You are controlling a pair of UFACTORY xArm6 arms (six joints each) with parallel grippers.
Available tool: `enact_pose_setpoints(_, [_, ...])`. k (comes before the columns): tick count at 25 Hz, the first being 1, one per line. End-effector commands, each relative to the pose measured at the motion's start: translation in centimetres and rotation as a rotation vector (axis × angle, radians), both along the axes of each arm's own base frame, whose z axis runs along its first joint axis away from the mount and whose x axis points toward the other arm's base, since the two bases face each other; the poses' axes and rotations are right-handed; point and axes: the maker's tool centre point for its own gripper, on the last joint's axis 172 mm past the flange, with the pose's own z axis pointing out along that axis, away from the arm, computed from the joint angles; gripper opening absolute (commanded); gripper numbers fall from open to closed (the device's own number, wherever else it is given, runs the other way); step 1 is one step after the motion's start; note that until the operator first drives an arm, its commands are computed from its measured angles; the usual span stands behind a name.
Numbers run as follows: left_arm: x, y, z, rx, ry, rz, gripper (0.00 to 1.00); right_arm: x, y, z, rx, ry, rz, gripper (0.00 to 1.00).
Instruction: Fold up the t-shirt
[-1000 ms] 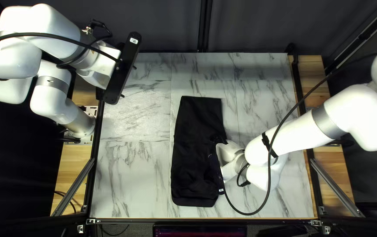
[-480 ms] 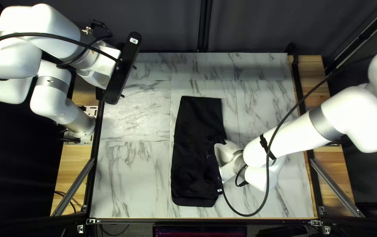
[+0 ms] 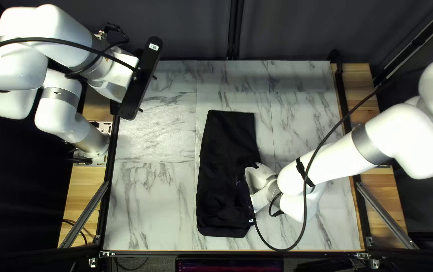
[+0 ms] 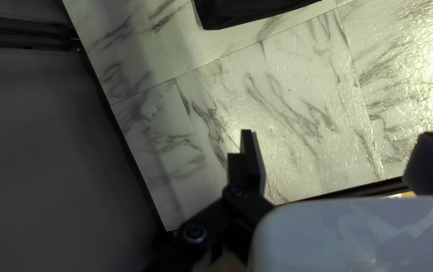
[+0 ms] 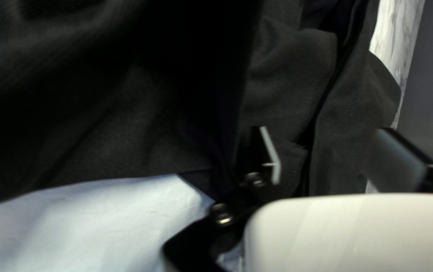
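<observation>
Though my left hand (image 3: 148,93) tilts, its label (image 3: 153,47) shows.

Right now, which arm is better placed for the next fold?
Probably the right: its open pincer is down at the t-shirt, while the left pincer, also open, hangs by the table's left edge, away from the cloth.

In the top left view, the fingertips of the right gripper (image 3: 251,165) are hidden at the frame's lower centre, and part of the black t-shirt (image 3: 221,176) is covered by the right arm (image 3: 337,163). That arm is cut off by the right edge, the left arm (image 3: 17,60) by the left, a screen (image 3: 229,265) by the bottom. In the left wrist view, most of the shirt is cropped ahead of the left gripper (image 3: 148,93). In the right wrist view, the cloth's nearest folds are blurred and cropped.
</observation>
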Motion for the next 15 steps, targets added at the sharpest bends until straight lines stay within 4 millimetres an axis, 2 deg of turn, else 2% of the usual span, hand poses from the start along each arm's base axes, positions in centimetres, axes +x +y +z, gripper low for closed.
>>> enact_pose_setpoints(1, [0.0, 0.0, 0.0, 0.0, 0.0, 0.0, 1.0, 0.2, 0.2, 0.5, 0.0, 0.0, 0.002, 0.0])
enact_pose_setpoints(15, [0.0, 0.0, 0.0, 0.0, 0.0, 0.0, 1.0, 0.7, 0.3, 2.6, 0.003, -0.039, 0.022, 0.0])
